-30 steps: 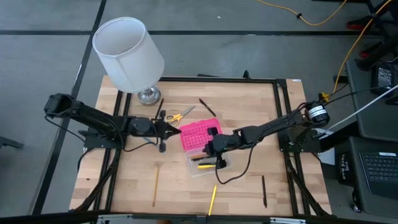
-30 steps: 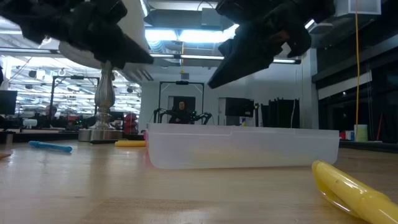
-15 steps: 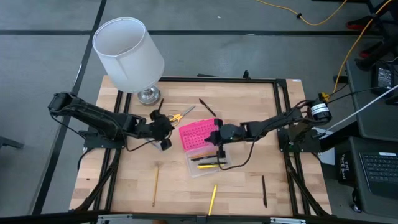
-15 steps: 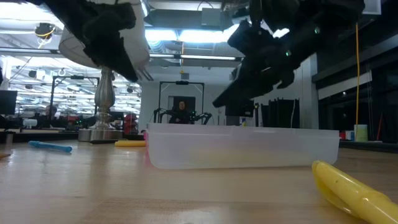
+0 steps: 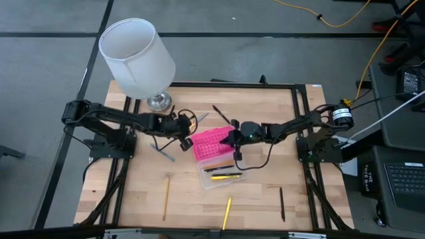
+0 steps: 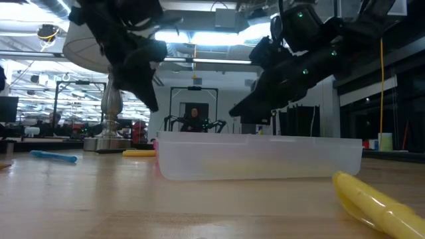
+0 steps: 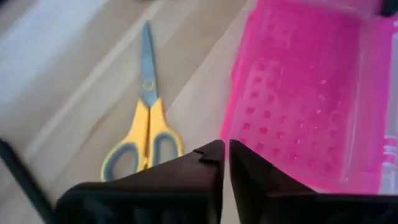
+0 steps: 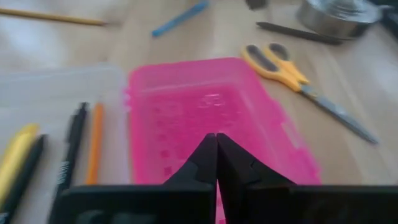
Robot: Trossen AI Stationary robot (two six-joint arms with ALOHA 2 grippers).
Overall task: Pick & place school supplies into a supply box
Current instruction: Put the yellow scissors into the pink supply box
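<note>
The supply box lies open: its pink lid (image 5: 211,146) is flat on the table, and the clear base (image 5: 223,174) on the near side holds black, yellow and orange pens (image 8: 74,149). My left gripper (image 5: 188,140) is just starting to open and hovers between the yellow-handled scissors (image 7: 144,127) and the lid's left edge (image 7: 239,99). My right gripper (image 8: 216,139) is shut, pointing out over the middle of the lid (image 8: 205,112). In the low view both grippers (image 6: 151,103) (image 6: 234,113) hang above the base's rim (image 6: 259,138). A blue pen (image 5: 163,153) lies left of the box.
A white-shaded lamp (image 5: 138,56) stands at the far left, a black pen (image 5: 171,113) by its foot. Another black pen (image 5: 221,114) lies beyond the lid. Near the front edge lie a yellow pencil (image 5: 165,198), a yellow pen (image 5: 227,212) and a black pen (image 5: 281,203).
My right gripper has drawn back from over the clear base toward the far edge and now hangs over the pink lid. My left gripper has moved toward the far edge and right, to beside the scissors, uncovering the blue pen lying on the table.
</note>
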